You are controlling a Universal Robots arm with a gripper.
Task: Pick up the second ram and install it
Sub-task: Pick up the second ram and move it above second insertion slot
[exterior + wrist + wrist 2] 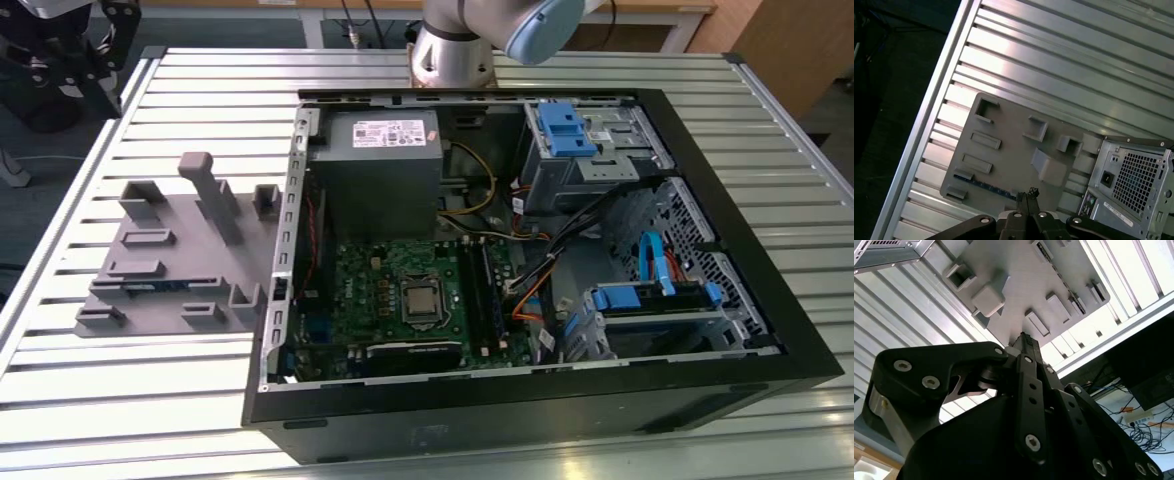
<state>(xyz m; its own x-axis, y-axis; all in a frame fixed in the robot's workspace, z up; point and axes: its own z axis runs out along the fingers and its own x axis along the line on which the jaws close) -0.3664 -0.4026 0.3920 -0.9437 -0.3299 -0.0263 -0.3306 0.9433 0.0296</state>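
In the exterior view, a big black computer case [747,380] lies on its side on the metal bench [160,400]. Its side is off, so I think the green board [360,280] faces up to make it easy to reach from above. The long black slots [477,290] sit in the right part of that board. A bunch of wires [547,250] runs just beside them and could get in the way. A grey tray [147,215] lies on the bench, at the exterior view's left of the case. The arm [454,55] stands behind the case.

In the second wrist view, the claw [1026,342] hangs above the grey tray [1019,285]. Its two fingers look pressed together, and nothing is between them.

In the first wrist view, the second ram [985,184] is a thin dark strip standing on its edge in the tray [1004,135]. I think the tray holds it up like this so its top edge is easy to pinch. The claw [1027,194] is shut and empty. Its tips look near one end of the stick, but they are well above it. Grey blocks [1049,167] stick up from the tray close by. The back of the case [1134,175] is just beside the tray.
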